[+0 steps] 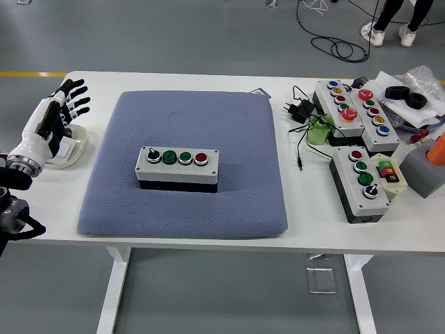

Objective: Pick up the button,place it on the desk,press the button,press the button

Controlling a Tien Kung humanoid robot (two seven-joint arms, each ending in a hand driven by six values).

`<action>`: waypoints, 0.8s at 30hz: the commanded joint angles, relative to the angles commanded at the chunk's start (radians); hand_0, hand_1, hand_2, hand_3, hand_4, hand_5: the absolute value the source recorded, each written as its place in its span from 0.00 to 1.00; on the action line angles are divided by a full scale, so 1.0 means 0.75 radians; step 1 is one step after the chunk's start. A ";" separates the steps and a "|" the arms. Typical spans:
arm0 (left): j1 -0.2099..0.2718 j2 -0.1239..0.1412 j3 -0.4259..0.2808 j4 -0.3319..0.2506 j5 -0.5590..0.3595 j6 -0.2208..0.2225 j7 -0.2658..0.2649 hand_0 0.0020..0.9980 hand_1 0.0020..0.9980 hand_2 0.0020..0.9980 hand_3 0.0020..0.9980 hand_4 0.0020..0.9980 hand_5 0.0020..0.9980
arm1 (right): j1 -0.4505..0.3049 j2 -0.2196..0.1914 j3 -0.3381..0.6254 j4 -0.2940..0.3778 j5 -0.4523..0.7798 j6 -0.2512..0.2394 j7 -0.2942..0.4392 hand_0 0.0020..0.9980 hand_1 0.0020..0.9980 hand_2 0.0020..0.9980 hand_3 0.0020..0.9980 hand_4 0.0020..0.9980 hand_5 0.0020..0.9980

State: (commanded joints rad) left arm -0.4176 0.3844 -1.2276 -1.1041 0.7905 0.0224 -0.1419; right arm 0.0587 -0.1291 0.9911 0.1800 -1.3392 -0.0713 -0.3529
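A grey button box (177, 168) with a black switch, two green buttons and a red button lies on the blue-grey mat (184, 163) in the middle of the table. My left hand (55, 115), white with black fingers, hovers at the table's left edge above a white dish (73, 149), well to the left of the box. Its fingers are spread and hold nothing. My right arm is out of sight.
At the right stand other button boxes (363, 182), (351, 104), a black power adapter with cable (297, 111), a green item (318, 132), a grey block (423, 170) and clutter. A person's legs (393, 17) show at top right.
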 joint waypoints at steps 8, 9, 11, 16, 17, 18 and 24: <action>0.003 0.009 -0.018 0.005 -0.284 -0.048 0.011 0.79 0.83 0.89 0.90 0.63 1.00 | -0.006 -0.002 0.000 0.000 -0.003 0.001 0.000 0.64 0.46 0.61 0.56 0.31 0.23; 0.003 0.009 -0.020 0.005 -0.283 -0.050 0.010 0.79 0.83 0.89 0.90 0.63 1.00 | -0.007 -0.002 -0.001 0.000 -0.003 0.001 0.001 0.64 0.46 0.61 0.56 0.31 0.23; 0.002 0.009 -0.025 0.007 -0.280 -0.054 0.010 0.79 0.83 0.88 0.90 0.63 1.00 | -0.007 -0.003 -0.003 0.000 -0.002 0.001 0.002 0.64 0.46 0.61 0.56 0.31 0.23; -0.001 0.008 -0.030 0.012 -0.276 -0.068 0.011 0.79 0.83 0.88 0.90 0.63 1.00 | -0.006 -0.003 -0.008 0.000 0.006 0.001 0.003 0.64 0.46 0.61 0.56 0.31 0.23; -0.003 0.009 -0.030 0.013 -0.275 -0.071 0.011 0.79 0.83 0.88 0.91 0.63 1.00 | -0.005 -0.003 -0.008 0.000 0.007 0.001 0.004 0.64 0.46 0.61 0.56 0.31 0.23; -0.005 0.009 -0.030 0.014 -0.275 -0.072 0.011 0.79 0.83 0.88 0.91 0.63 1.00 | -0.004 -0.003 -0.009 0.000 0.007 0.001 0.004 0.64 0.46 0.61 0.56 0.31 0.23; -0.021 0.015 -0.019 0.018 -0.267 -0.085 0.012 0.79 0.83 0.88 0.91 0.63 1.00 | 0.003 -0.003 -0.016 0.000 0.020 -0.001 0.006 0.64 0.46 0.61 0.57 0.31 0.23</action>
State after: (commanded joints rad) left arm -0.4334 0.3960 -1.2419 -1.0909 0.5904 -0.0413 -0.1327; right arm 0.0613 -0.1313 0.9791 0.1800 -1.3241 -0.0720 -0.3483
